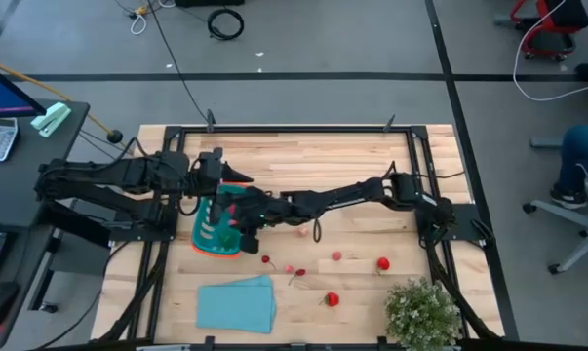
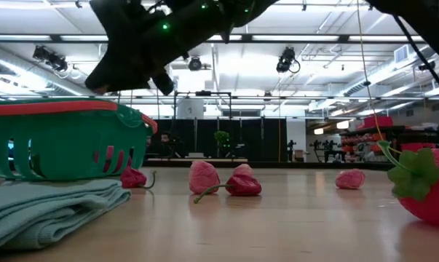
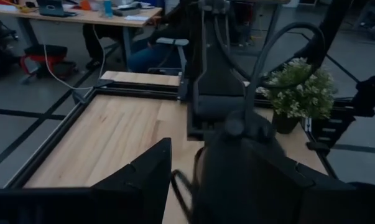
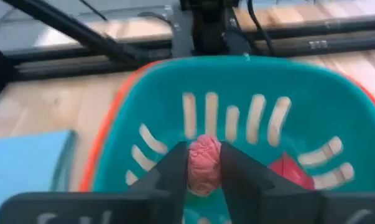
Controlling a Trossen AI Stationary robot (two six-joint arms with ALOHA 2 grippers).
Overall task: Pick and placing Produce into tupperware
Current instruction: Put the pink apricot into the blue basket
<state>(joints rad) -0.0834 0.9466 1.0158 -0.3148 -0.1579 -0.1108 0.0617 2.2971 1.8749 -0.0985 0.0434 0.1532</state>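
The tupperware (image 1: 208, 234), a teal tub with an orange rim, stands at the table's left middle; it also shows in the low view (image 2: 59, 142). My right gripper (image 4: 204, 163) reaches over it from the right, shut on a pink produce piece (image 4: 204, 165). A red piece (image 4: 290, 171) lies inside the tub. Several more produce pieces lie on the wood right of the tub, among them a red one (image 1: 382, 263) and a strawberry (image 1: 332, 299). My left gripper (image 1: 237, 176) hangs open just beyond the tub's far side, touching nothing. My right gripper pinches the pink piece by its two sides (image 4: 192, 167) between its two fingers. The fingers slant downward, coming from the table's right side. The piece is lifted clear, above the inside of the tub.
A folded light-blue cloth (image 1: 237, 304) lies near the front edge, below the tub. A bushy potted plant (image 1: 422, 312) stands at the front right corner. Black frame rails (image 1: 411, 146) border the table. The right arm (image 3: 237, 162) crosses close in front of my left gripper.
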